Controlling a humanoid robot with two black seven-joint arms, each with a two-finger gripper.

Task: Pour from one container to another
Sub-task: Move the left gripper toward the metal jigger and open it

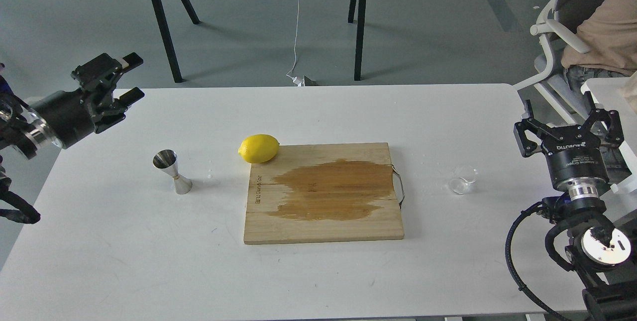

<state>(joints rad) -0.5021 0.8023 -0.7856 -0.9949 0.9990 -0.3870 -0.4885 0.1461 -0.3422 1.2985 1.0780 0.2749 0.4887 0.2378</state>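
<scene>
The small clear glass cup [462, 179] stands on the white table [318, 112], to the right of the cutting board. The shiny steel hourglass jigger [170, 171] stands upright on the table at the left. My left gripper [130, 76] hovers over the table's back left corner, open and empty, pointing right, well behind the jigger. My right gripper [569, 121] stands open and empty at the table's right edge, to the right of the glass cup.
A wooden cutting board [323, 192] with a dark wet stain lies mid-table. A yellow lemon [259, 148] rests at its back left corner. A person on a chair [592, 37] sits beyond the table's back right corner. Black table legs [161, 17] stand behind.
</scene>
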